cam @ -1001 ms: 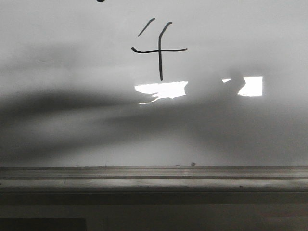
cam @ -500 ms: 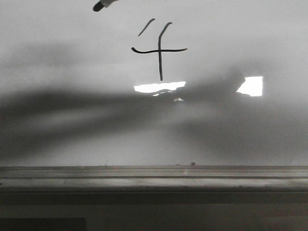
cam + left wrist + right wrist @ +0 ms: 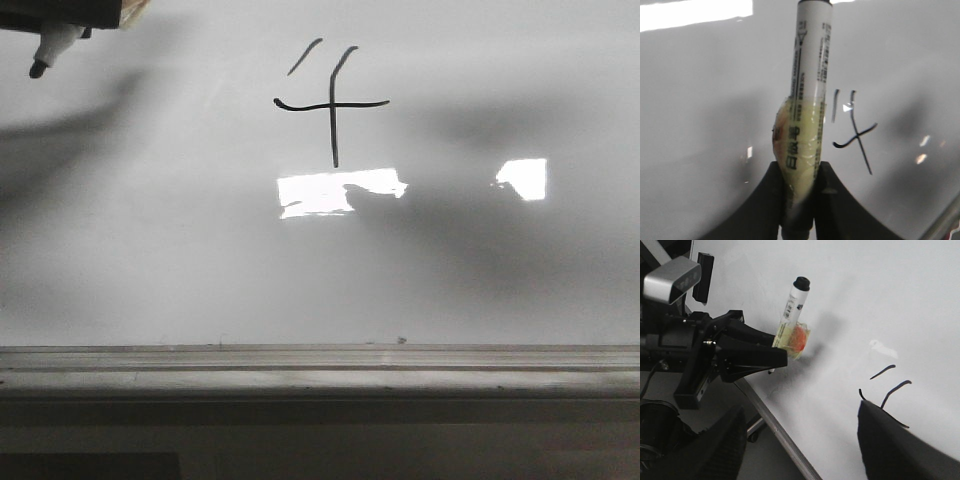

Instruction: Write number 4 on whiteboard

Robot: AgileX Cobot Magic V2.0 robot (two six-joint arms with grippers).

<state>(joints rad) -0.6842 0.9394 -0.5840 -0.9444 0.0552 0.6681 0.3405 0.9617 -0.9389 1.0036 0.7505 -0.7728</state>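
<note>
My front camera faces the whiteboard [image 3: 480, 290] squarely at close range. The left wrist camera looks along its marker [image 3: 807, 100] at the board. The right wrist camera views obliquely, seemingly farther back. All three share the number 4 [image 3: 332, 100].

The whiteboard [image 3: 150, 260] (glossy, grey-railed) bears the number 4 [image 3: 332, 103].

The whiteboard [image 3: 150, 260] looks smooth and glossy — bright glare patches [image 3: 338, 192] sit at about six o'clock from the number 4 [image 3: 332, 100], whose thin black ink lines look matt. The ledge rail [image 3: 320, 375] seems dull grey metal, lightly scuffed. The marker pen [image 3: 810, 75] has a smooth white plastic barrel with a faint sheen, wrapped lower down in shiny clear tape — the left gripper [image 3: 799, 200] fingers [image 3: 767, 195] look like matt black plastic.
</note>
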